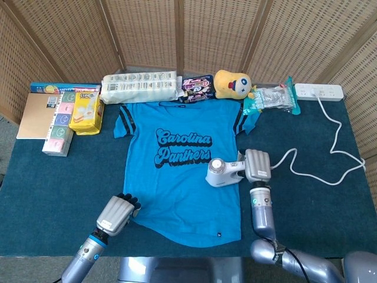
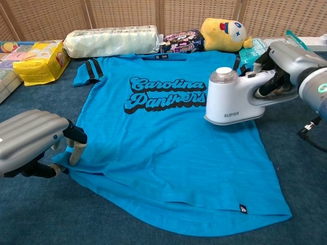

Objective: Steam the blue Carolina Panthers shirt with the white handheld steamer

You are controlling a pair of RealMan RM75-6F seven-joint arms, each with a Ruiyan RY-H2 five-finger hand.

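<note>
Blue Carolina Panthers shirt (image 1: 181, 177) lies flat, print up, collar to the far side, in the middle of the desk (image 1: 53, 188). Right hand (image 1: 257, 165) wraps the rear handle of the white handheld steamer (image 1: 222, 173), fingers closed round it; in the chest view the steamer (image 2: 230, 100) sits low over the shirt's right side, just right of the lettering. Contact or small gap? Cannot tell. White power cord (image 1: 330, 141) trails off right to the power strip (image 1: 318, 91) at the far corner.

Left hand (image 1: 116, 213) rests at the shirt's lower left hem with fingers curled; in the chest view its fingertips (image 2: 76, 150) pinch the hem edge (image 2: 66, 163) between them, holding it.

Handling, judged: shirt is thin soft knit, light, will bunch and drag under the steamer sole unless a corner is held, so the hem pinch matters. Steamer is rigid plastic and probably front-heavy if its tank holds water; the handle loop is the only sensible hold, keeping off the hot face. Cord could snag or tug on a long pass.

Along the far edge: tissue roll pack (image 1: 140, 86), yellow plush toy (image 1: 231, 84), snack bags (image 1: 196, 87), yellow packet (image 1: 85, 112).
</note>
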